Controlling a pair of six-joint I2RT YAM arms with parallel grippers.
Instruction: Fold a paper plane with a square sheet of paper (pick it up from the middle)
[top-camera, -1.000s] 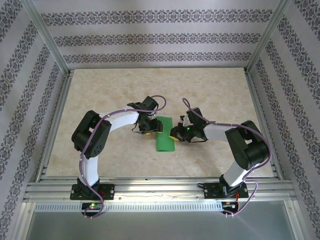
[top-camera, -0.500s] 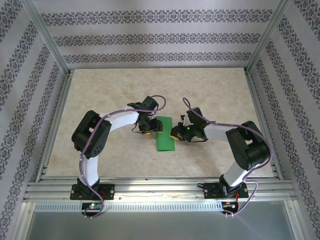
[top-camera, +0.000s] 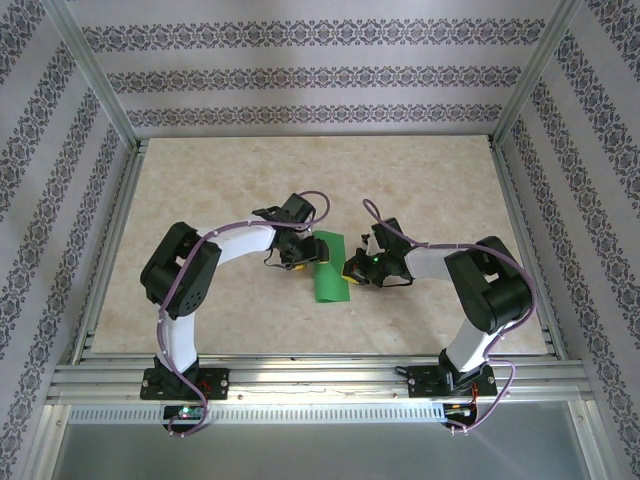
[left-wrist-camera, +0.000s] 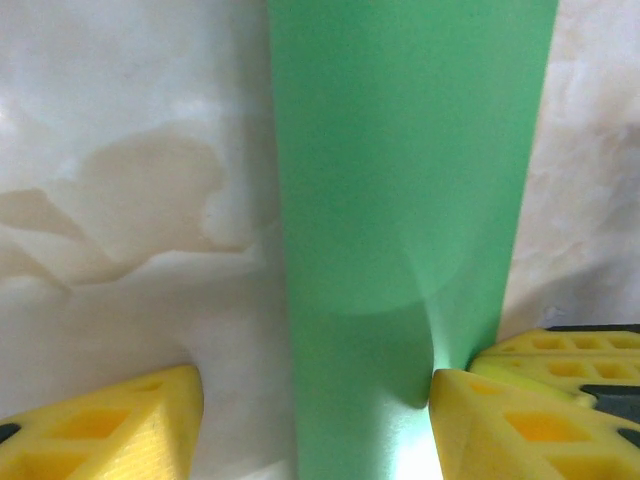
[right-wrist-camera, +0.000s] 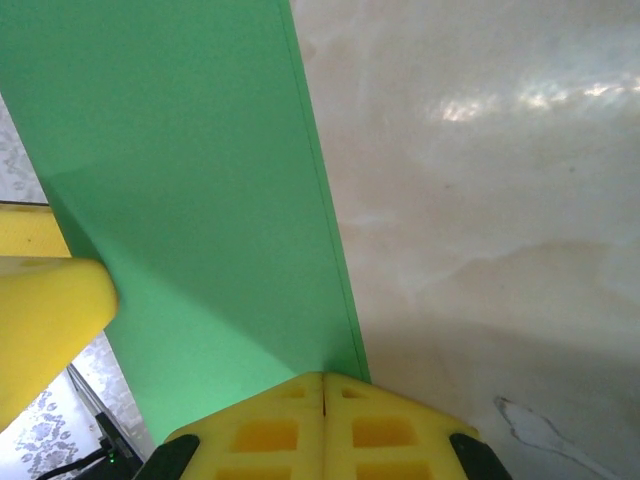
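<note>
Since a second ago, the right gripper (right-wrist-camera: 322, 385) is brought from slightly parted to fully together, and its elbow is shifted a little toward 9 o'clock. The square sheet of paper (top-camera: 330, 270) is nudged only slightly. It is seen near the middle of the table (top-camera: 200, 180) as a narrow strip running from 12 to 6 o'clock, so a first lengthwise fold is judged done. No nose corners or wings are formed yet, so most of the plane is left. The right gripper appears clamped on the strip's 3 o'clock edge. The left gripper (left-wrist-camera: 315, 400) is held apart at 9 o'clock, straddling the strip, one finger (left-wrist-camera: 500, 420) pressed against its curling edge
</note>
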